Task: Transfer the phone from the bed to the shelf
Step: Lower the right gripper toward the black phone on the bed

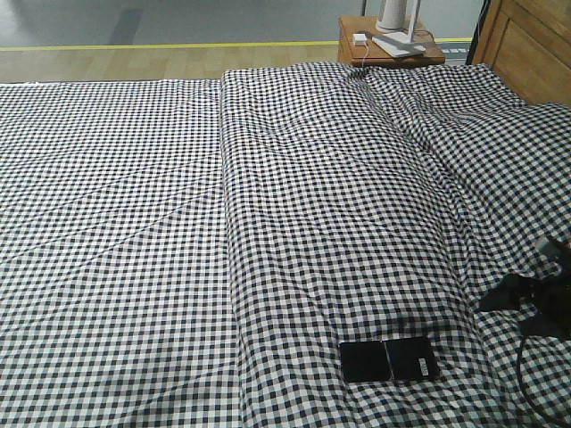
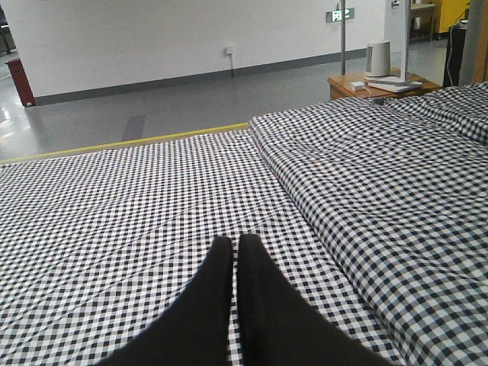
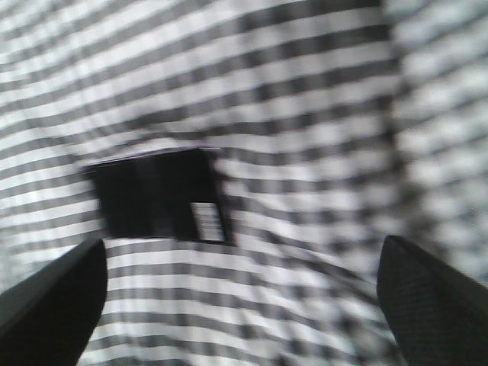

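The phone (image 1: pixel 388 360) is lying flat on the bed (image 1: pixel 134 223), on rumpled black-and-white checked cloth just beside a long raised fold. The right fingers (image 3: pixel 53 305) are hovering spread wide apart above it, holding nothing. The left fingers (image 2: pixel 217 297) are pressing together over the cloth. A small wooden table (image 1: pixel 393 53) is standing by the bed's far corner, and grey floor (image 1: pixel 178 18) is stretching past a yellow line (image 1: pixel 134 46).

Bed (image 1: pixel 116 232) in checked cloth (image 1: pixel 339 178), phone (image 1: pixel 388 360) on it.
I see the phone lying flat near the bed's front edge, just right of a long fold (image 1: pixel 230 232) running front to back.
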Motion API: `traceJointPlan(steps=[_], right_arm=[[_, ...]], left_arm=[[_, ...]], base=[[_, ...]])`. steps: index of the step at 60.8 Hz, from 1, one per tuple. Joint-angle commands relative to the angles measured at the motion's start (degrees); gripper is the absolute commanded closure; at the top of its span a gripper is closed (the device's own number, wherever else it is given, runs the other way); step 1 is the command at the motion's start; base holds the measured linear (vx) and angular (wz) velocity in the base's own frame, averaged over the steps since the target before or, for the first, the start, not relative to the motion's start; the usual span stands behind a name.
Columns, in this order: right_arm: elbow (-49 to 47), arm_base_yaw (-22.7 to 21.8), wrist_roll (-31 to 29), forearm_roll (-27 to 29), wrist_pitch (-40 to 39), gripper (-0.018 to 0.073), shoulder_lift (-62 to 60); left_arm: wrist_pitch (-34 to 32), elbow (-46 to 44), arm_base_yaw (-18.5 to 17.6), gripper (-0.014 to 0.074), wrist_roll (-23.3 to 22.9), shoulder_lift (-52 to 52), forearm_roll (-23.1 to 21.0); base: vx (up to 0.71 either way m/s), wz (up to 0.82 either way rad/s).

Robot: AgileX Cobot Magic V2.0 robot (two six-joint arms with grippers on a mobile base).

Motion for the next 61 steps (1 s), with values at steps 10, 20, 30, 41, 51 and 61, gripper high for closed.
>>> traceJointPlan(steps=[10,20,30,41,51,61], right_arm=[[-6.8,0.0,-7.4,9.2,12.0,-0.01,4.2],[-8.0,0.0,-9.9,10.3,12.8,-0.0093,7.6],[-8.0,0.0,-12.9,12.5,14.5,-0.0088,10.6],[-8.0,0.0,-15.3,17.0,17.2,-0.0083,12.9],[-8.0,0.0,-17.2,18.6,17.6,-0.0079,14.5],[-8.0,0.0,-18.8,21.4,18.3,-0.0075,16.2]], left_arm=[[-4.1,-1.3,-0.2,0.0595,-0.3,-0.2,-0.5],[-4.1,-1.3,-0.2,0.0595,-0.3,-0.2,-0.5],[-4.1,-1.3,-0.2,0.0595,-0.3,-0.2,-0.5],[-4.1,-1.3,-0.2,0.0595,-0.3,-0.2,-0.5],[-4.1,-1.3,-0.2,0.0595,-0.3,-0.2,-0.5],[-4.1,-1.3,-0.2,0.0595,-0.3,-0.2,-0.5]], base=[[0.0,0.0],[0.0,0.0],[0.0,0.0],[0.0,0.0],[0.0,0.0],[0.0,0.0]])
